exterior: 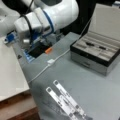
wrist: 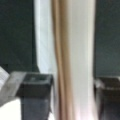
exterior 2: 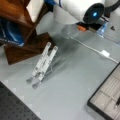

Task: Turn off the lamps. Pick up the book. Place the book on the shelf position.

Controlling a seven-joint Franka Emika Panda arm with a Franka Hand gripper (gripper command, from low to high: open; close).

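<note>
**Claw at the back edge of the worktop, a white slab between its fingers**

In the wrist view, the claw [wrist: 72,83] is seen with its dark fingers [wrist: 35,86] set apart on either side of an upright white slab [wrist: 75,50] with a tan band. The slab is gripped; whether it is the book cannot be told. In a front view, the claw [exterior: 37,48] is held well above the grey worktop [exterior: 82,85]. A white cable [exterior: 47,65] runs just below it.
</note>
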